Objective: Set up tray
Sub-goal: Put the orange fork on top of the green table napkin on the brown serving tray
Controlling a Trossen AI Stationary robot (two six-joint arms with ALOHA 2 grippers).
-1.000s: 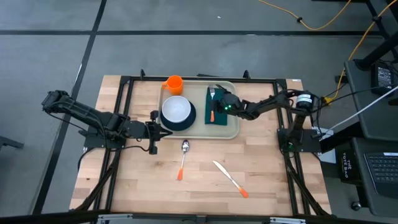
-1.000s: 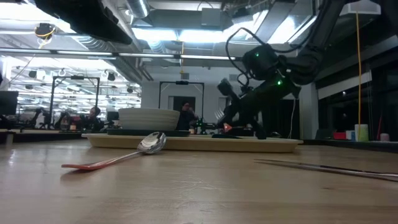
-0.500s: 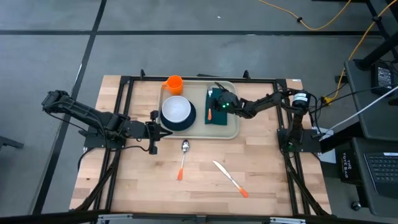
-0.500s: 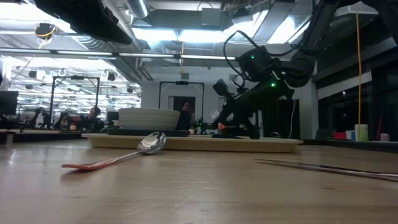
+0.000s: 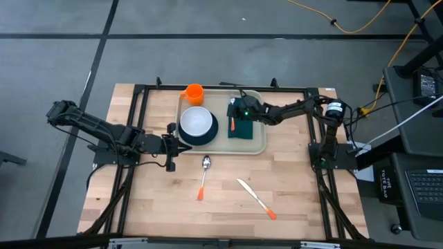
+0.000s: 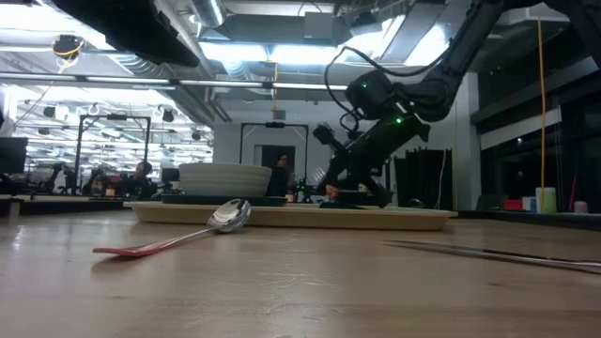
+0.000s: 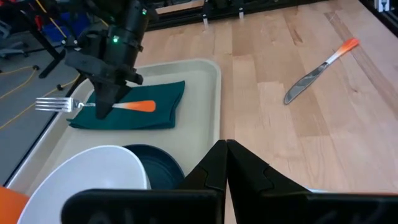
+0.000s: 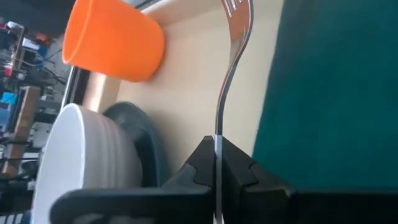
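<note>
Hovering over the tray, the right gripper (fingers clamped) pinches a fork above the napkin.

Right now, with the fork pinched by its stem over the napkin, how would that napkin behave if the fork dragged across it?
The green napkin looks like thin folded cloth, so it would probably bunch or slide on the smooth tray rather than stay flat. It seems light, so even the fork in the right gripper could shift it.
</note>
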